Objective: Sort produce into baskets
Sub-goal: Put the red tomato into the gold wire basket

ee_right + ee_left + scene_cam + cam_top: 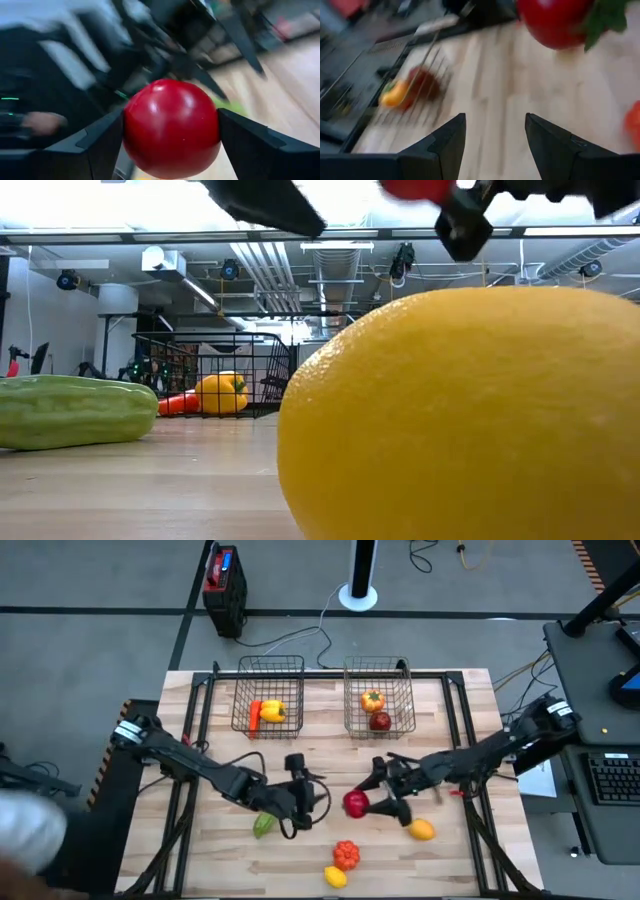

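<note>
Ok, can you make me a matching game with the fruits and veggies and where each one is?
Things:
1. round red vegetable
2. yellow pepper
3. cucumber
4. lemon

Places:
A. on the table under the left arm
B. in the right gripper
C. nearest the table's front edge
D. in the left basket

Pairs: 1-B, 2-D, 3-A, 4-C

Count: 2 wire baskets (pixel 268 690) (pixel 379 692). Left basket: 2 pieces, 1 yellow pepper (pixel 272 711), 1 carrot (pixel 255 715). Right basket: 2 pieces, 1 orange tomato (pixel 373 699), 1 dark red apple (pixel 380 721). Outside baskets: 5 pieces, 1 cucumber (pixel 263 826), 1 round red vegetable (pixel 356 803), 1 orange-red tomato (pixel 346 854), 2 yellow fruits (pixel 422 830) (pixel 335 877). Total produce: 9.
</note>
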